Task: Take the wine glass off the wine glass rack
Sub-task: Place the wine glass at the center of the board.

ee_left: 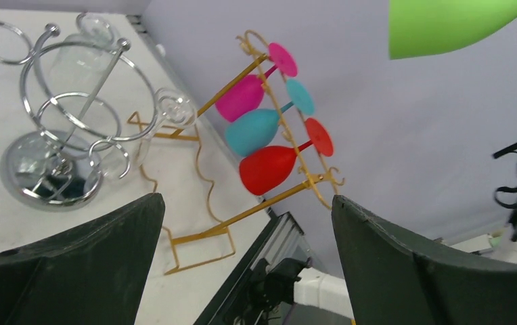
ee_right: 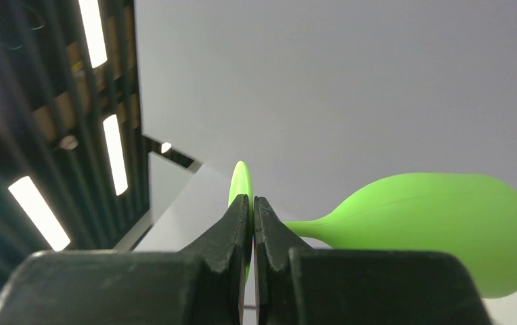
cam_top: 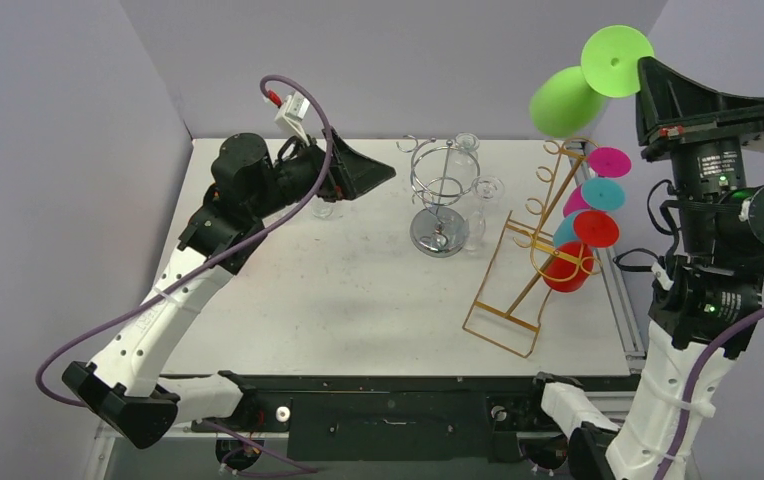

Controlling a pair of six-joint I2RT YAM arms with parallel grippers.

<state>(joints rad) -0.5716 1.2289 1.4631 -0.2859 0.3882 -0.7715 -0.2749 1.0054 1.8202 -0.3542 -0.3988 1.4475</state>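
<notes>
I have the green wine glass [ee_right: 438, 223] clear of the gold rack [ee_left: 242, 212], high above the rack's far end and touching none of its rails. My right fingers [ee_right: 241, 220] are clenched on the edge of the glass's flat foot. I reckon that grip suits a rail-hung glass, since the foot is the part it offers. The glass hangs upside down, so a thin pinch like this could let it swing. On the rack, the pink glass [ee_left: 242, 98], teal glass [ee_left: 252, 132] and red glass [ee_left: 266, 169] hang by their feet. My left fingers [ee_left: 86, 271] are spread wide on nothing, moving well left of the rack beyond the chrome stand [ee_left: 46, 169], presumably to get ready to take the glass. The lift-off looks done; passing the glass to my left fingers seems next
</notes>
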